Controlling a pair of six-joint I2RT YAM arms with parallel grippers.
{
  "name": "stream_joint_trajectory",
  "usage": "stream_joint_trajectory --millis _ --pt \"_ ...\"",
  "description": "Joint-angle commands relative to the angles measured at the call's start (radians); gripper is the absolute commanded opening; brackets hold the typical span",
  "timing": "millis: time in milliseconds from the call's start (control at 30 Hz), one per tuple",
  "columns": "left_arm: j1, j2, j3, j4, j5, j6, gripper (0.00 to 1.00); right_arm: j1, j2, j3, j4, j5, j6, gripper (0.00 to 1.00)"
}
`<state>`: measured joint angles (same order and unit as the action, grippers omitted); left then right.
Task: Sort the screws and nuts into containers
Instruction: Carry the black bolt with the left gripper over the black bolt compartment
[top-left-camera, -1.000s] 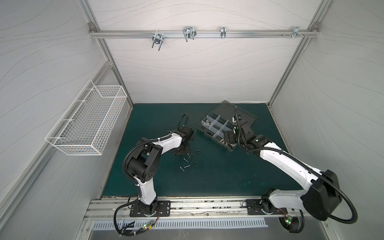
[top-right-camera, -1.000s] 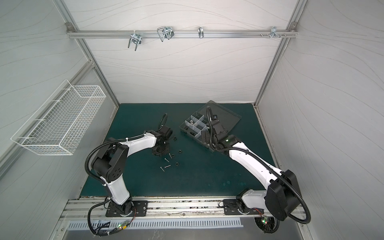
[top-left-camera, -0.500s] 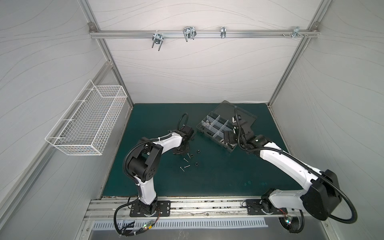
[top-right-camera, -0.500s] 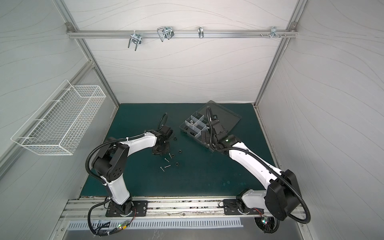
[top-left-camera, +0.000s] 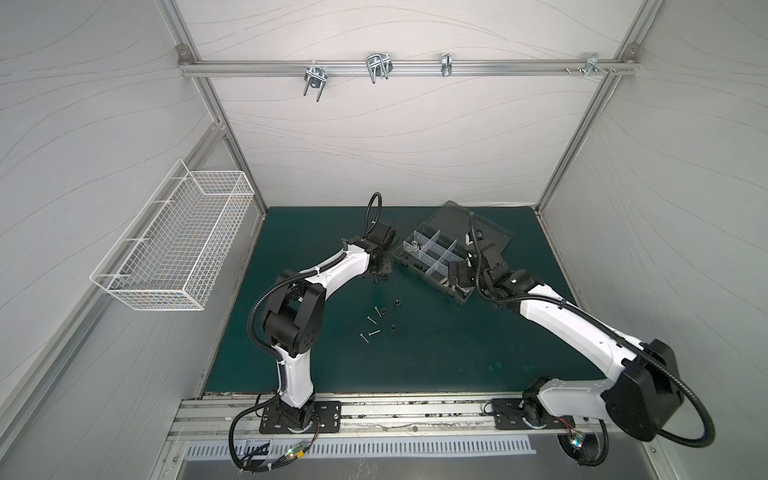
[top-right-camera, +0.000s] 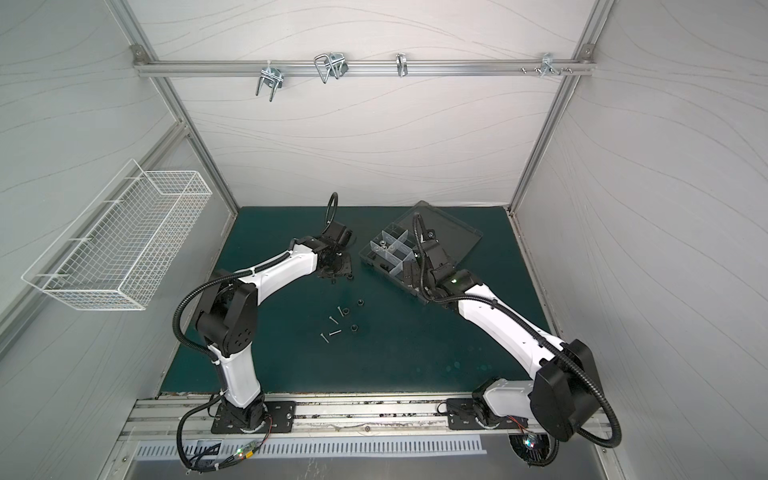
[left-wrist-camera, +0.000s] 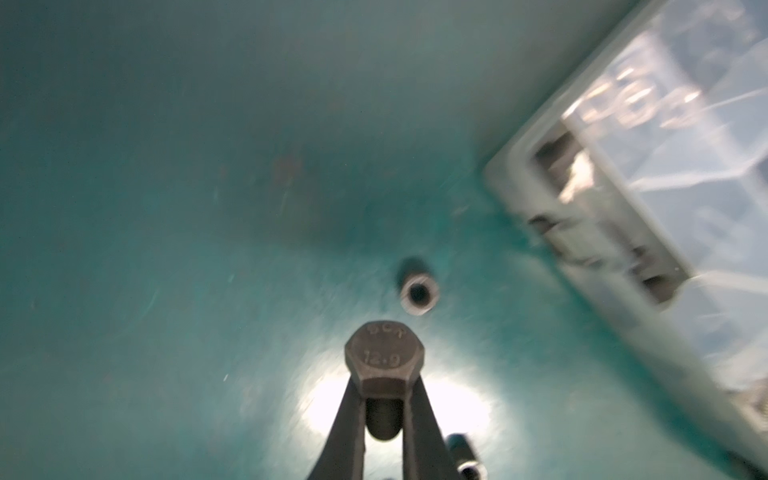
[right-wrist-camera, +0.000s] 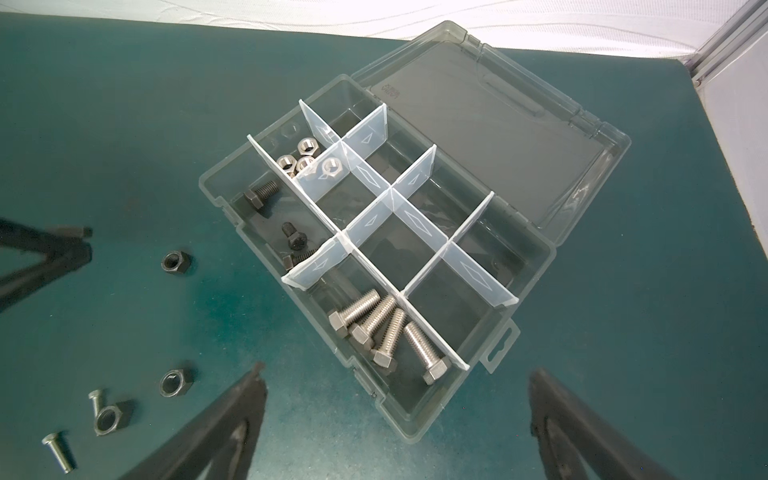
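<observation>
Left gripper (left-wrist-camera: 384, 386) has finished closing since a second ago, now clamped on dark hex bolt (left-wrist-camera: 384, 359). Nearest, thin screws (top-left-camera: 371, 332) and black nuts (top-left-camera: 391, 328) loose on mat (top-left-camera: 415, 365). Right gripper (right-wrist-camera: 397, 370) spread wide, empty, at near end of organizer box (right-wrist-camera: 216, 183); silver bolts (right-wrist-camera: 386, 332), black screws (right-wrist-camera: 291, 237), silver nuts (right-wrist-camera: 307, 160) in separate compartments, lid (right-wrist-camera: 498, 137) lying open behind.
</observation>
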<state>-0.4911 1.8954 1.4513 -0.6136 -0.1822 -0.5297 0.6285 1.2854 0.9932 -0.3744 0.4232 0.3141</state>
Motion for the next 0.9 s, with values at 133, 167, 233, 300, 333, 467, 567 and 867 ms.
stream_joint_trajectory --millis 133,167,233,300,333,467,567,867 --pt "-0.033 0.123 0.202 0.023 -0.019 0.112 0.05 -0.003 -0.021 -0.015 0.005 0.023 -0.01 0.99" --pt "-0.038 0.132 0.212 0.033 -0.021 0.126 0.05 -0.003 -0.02 -0.015 0.005 0.023 -0.01 0.99" --pt "-0.048 0.149 0.224 0.066 -0.035 0.162 0.04 -0.003 -0.019 -0.016 0.004 0.026 -0.009 0.99" --pt "-0.049 0.162 0.234 0.082 -0.025 0.176 0.04 -0.003 -0.022 -0.016 0.002 0.032 -0.012 0.99" --pt "-0.049 0.168 0.237 0.086 -0.021 0.181 0.04 -0.003 -0.021 -0.017 0.002 0.034 -0.014 0.99" --pt "-0.05 0.186 0.235 0.115 0.0 0.212 0.0 -0.004 -0.021 -0.019 0.008 0.039 -0.018 0.99" --pt "-0.051 0.189 0.217 0.162 0.041 0.235 0.0 -0.004 -0.012 -0.018 0.009 0.041 -0.02 0.99" --pt "-0.058 0.212 0.205 0.233 0.111 0.29 0.0 -0.006 0.005 -0.011 0.013 0.041 -0.026 0.99"
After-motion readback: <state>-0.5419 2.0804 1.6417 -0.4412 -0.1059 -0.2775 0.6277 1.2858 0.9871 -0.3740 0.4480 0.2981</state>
